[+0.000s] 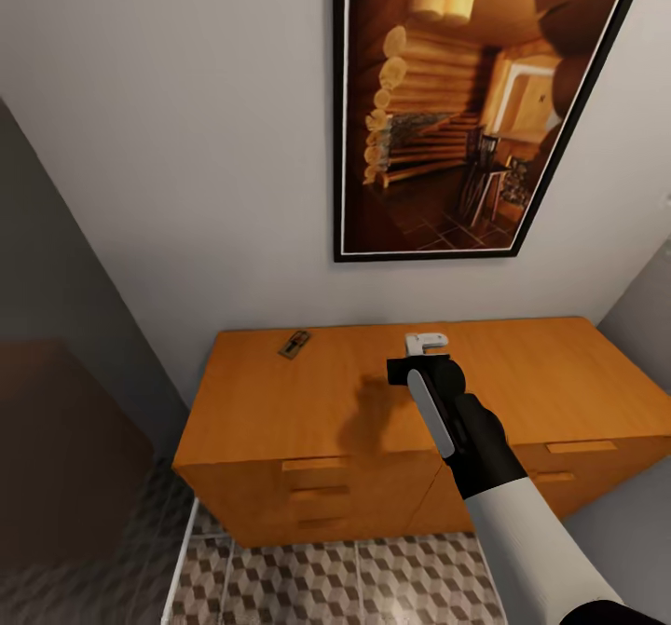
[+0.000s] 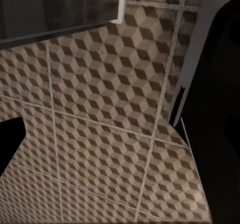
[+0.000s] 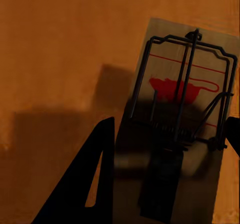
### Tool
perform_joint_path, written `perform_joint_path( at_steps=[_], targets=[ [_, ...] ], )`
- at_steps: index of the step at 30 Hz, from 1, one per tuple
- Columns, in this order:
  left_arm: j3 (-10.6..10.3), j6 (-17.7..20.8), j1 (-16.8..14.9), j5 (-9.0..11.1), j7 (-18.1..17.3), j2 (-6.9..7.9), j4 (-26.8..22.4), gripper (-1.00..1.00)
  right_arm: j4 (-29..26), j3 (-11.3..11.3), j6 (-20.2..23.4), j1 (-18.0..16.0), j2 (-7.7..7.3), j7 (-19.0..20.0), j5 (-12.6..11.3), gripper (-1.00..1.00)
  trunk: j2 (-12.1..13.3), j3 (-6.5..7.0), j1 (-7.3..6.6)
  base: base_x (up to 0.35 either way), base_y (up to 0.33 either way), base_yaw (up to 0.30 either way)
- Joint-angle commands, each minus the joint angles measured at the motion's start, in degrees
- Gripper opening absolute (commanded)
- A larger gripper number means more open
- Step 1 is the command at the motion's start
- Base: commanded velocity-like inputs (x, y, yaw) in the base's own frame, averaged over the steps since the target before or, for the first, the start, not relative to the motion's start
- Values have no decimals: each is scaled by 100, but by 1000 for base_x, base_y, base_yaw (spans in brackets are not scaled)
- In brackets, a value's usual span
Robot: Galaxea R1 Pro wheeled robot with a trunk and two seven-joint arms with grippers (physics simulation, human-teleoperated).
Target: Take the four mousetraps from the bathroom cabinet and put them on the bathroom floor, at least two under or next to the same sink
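The orange-brown cabinet stands against the white wall. One mousetrap lies on its top near the back left. My right gripper reaches over the middle of the top. In the right wrist view a second mousetrap, a pale board with dark wire and a red mark, sits between the dark fingers of my right gripper, and its long edges meet them. My left gripper hangs open over the cube-patterned bathroom floor, one dark finger at the frame's edge.
A large framed picture hangs on the wall above the cabinet. A dark wall closes in the left side and a grey wall the right. Tiled floor lies before the drawers. A white-edged dark panel borders the floor.
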Motion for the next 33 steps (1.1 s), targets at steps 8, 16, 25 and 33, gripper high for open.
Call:
perform_joint_path(
  at_steps=[8,16,25,33],
  targets=[
    [-48,-44,-12,46,-157,-3,22,100,14,7,9,-6,-15,-49,-63,-100,-12,-11,0,-332,-75,0],
    [-48,-45,-12,46,-192,-3,22,100,69,13,5,-6,-19,-43,-65,-100,-12,-11,0,-332,-90,0],
    [-48,-44,-12,46,-200,-3,22,100,166,30,-15,-6,-31,-32,-59,-100,-12,-11,0,-334,-50,0],
    [-48,-44,-8,46,-198,-3,22,100,462,32,-63,-6,-37,-31,-66,-100,-12,-11,0,-335,-2,0]
  ],
)
